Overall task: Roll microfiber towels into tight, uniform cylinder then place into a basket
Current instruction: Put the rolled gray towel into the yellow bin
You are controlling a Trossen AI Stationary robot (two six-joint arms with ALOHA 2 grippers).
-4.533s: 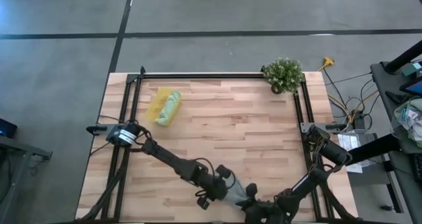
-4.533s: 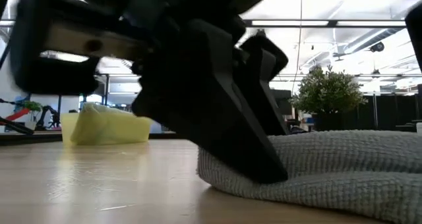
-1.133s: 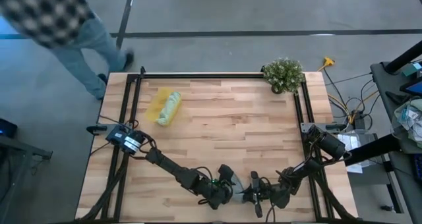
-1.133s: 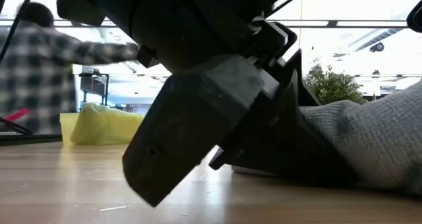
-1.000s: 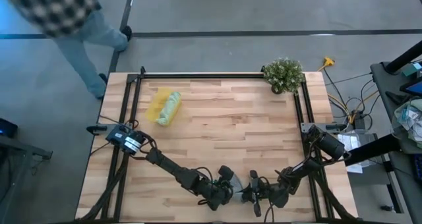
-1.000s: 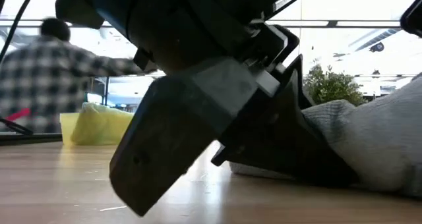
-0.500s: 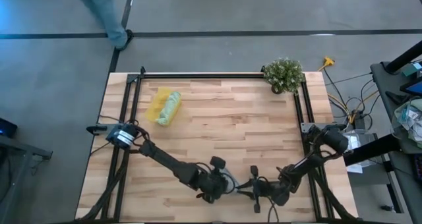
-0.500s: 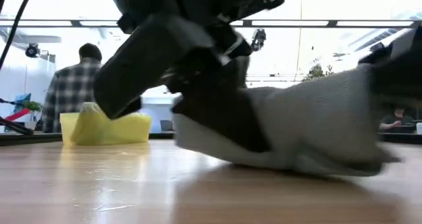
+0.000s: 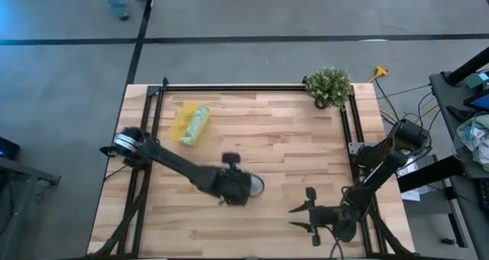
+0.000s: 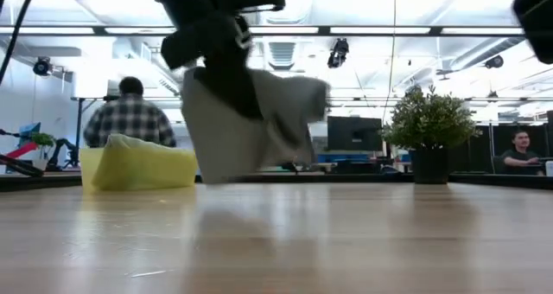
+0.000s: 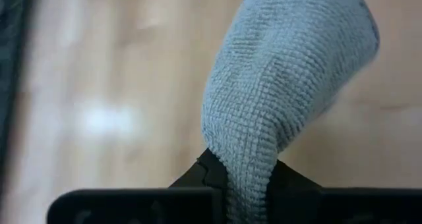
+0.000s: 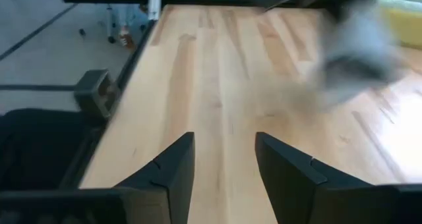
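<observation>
The grey-blue microfiber towel (image 9: 256, 185), bunched into a loose roll, hangs in the air in the low view (image 10: 251, 125), with my left gripper (image 9: 243, 188) shut on it over the table's middle near part. The light green towel (image 9: 197, 126) lies rolled in the yellow basket (image 9: 180, 122) at the far left. My right gripper (image 9: 306, 211) stands open near the table's front right with nothing between its fingers (image 12: 175, 171). My left gripper pinches one end of the rolled grey-blue towel (image 11: 247, 181) between its two fingers, several layers bunched together. The rest of the roll (image 11: 290, 72) reaches out past the fingertips. In the low view the towel (image 10: 251, 125) is lifted clear of the table.
A potted plant (image 9: 328, 86) stands at the far right corner. Black frame rails (image 9: 157, 138) run along the table's left, far and right sides. Bare wood lies between the towel and the basket. People (image 10: 130, 117) show in the room beyond the table.
My left gripper has shut on the grey-blue towel, lifted it clear of the table and carried it away from the near edge, toward the far left. My right gripper has opened, let go of the towel and drawn back a little toward the right.
</observation>
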